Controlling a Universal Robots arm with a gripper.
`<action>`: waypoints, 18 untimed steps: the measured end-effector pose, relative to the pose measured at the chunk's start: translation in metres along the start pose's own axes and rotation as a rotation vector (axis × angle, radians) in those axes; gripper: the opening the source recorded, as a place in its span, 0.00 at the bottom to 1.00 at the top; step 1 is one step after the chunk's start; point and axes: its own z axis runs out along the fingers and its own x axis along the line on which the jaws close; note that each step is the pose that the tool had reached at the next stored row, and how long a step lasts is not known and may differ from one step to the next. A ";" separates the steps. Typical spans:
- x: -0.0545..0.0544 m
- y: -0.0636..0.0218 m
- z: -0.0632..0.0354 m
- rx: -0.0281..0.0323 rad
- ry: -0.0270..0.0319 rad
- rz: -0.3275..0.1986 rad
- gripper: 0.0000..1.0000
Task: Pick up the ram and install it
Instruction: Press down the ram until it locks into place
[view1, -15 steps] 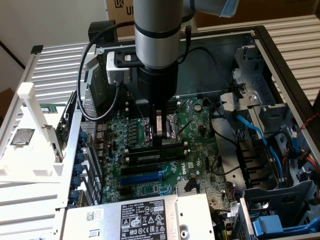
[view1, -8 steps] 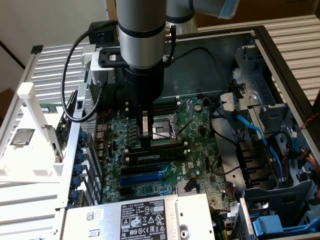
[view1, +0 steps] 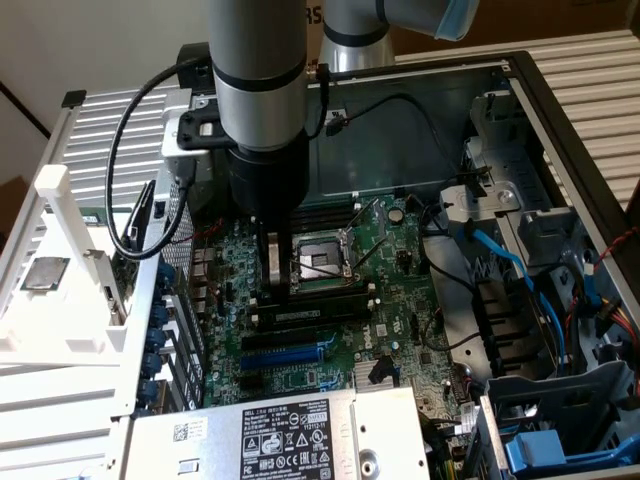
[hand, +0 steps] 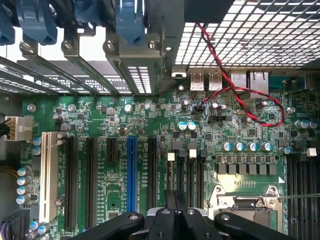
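The ram (view1: 315, 307) is a long dark stick standing on edge in a memory slot just in front of the CPU socket (view1: 318, 262) on the green motherboard. My gripper (view1: 274, 292) reaches straight down inside the open computer case, with its shut fingers meeting the ram's top edge near the end at the exterior view's left. In the wrist view the gripper (hand: 175, 202) shows its fingers pressed together over the black memory slots (hand: 192, 175), whose white end clips lie just ahead. There the ram itself is hidden under the fingers.
A blue expansion slot (view1: 285, 352) runs parallel just in front of the ram. The power supply (view1: 290, 435) fills the near edge. Drive cages and blue cables (view1: 500, 255) crowd the exterior view's right. A white plastic stand (view1: 60, 260) sits outside the case on the left.
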 end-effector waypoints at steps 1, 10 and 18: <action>0.000 0.0000 0.0016 0.0003 0.0000 0.000 0.10; 0.000 -0.0002 0.0063 0.0003 0.0001 0.000 0.10; 0.000 -0.0001 0.0097 0.0002 0.0001 0.000 0.10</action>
